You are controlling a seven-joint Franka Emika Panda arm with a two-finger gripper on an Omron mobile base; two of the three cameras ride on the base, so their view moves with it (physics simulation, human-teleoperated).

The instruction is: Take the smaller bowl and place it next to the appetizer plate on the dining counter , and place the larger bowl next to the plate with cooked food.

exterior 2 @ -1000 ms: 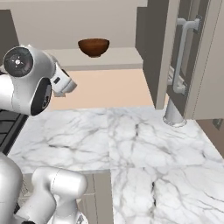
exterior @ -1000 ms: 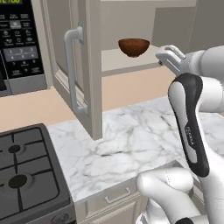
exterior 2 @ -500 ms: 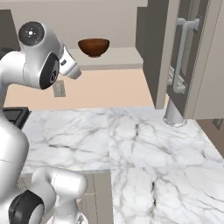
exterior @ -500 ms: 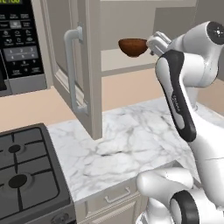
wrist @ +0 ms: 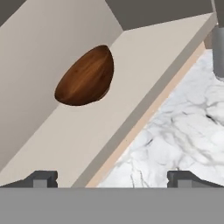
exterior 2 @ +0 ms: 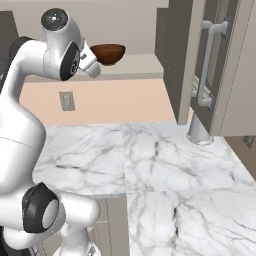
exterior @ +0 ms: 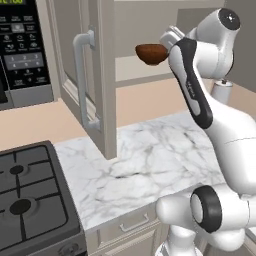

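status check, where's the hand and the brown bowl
Hand open, level with the shelf. Brown bowl on the shelf ahead, not held. Nothing between them.

The smaller bowl (wrist: 86, 78) looks like polished wood, reddish-brown with fine grain streaks and a soft gloss. The cabinet shelf (wrist: 131, 78) under it is smooth, matt and beige, like painted board. The open cabinet door (exterior: 95, 75) has the same matt finish, and its handle (exterior: 82, 80) looks like brushed grey metal. The countertop (exterior 2: 150, 165) is white grey-veined marble, smooth with a faint sheen. The stove top (exterior: 30, 200) is dark and matt, with black grates. The microwave (exterior: 22, 50) has a glossy dark panel.
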